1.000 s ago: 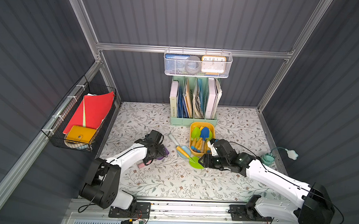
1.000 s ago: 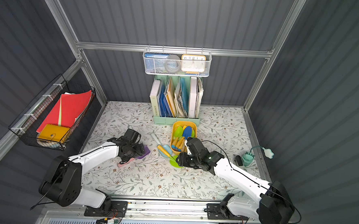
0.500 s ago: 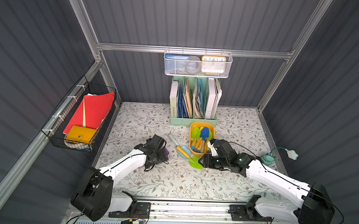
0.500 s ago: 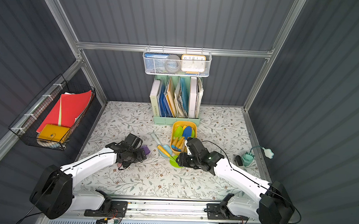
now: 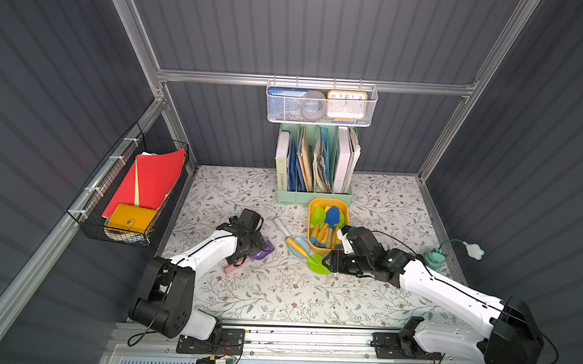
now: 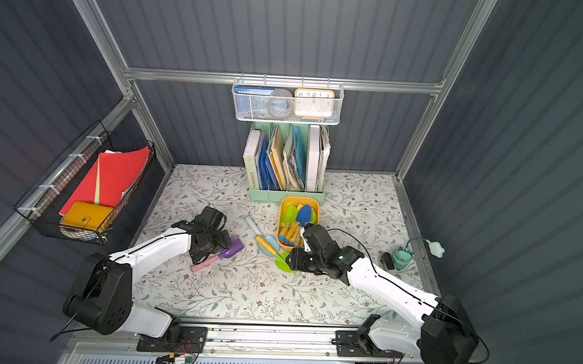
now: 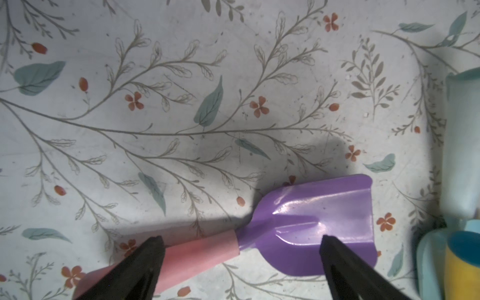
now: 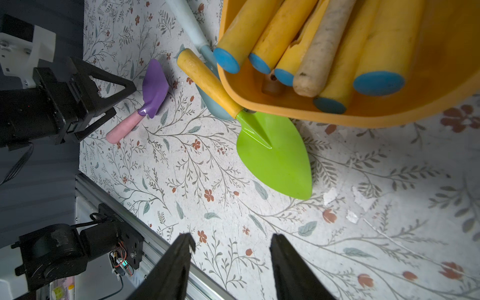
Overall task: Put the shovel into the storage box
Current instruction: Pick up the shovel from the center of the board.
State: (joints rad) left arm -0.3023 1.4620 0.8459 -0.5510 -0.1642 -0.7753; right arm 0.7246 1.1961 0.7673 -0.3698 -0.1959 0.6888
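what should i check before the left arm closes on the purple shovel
1. Left gripper open: ok, jaws spread wide.
2. Purple shovel between the jaws: ok, its neck sits in the gap in the left wrist view.
3. Gripper low enough to grip: cannot tell.
4. Right gripper out of the way: ok, empty, jaws apart, beside the green shovel.
5. Straight low path to the storage box: not ok, the green shovel and a light blue shovel lie between; probably lift over them.
6. Room in the box: cannot tell, several shovels lie in it.
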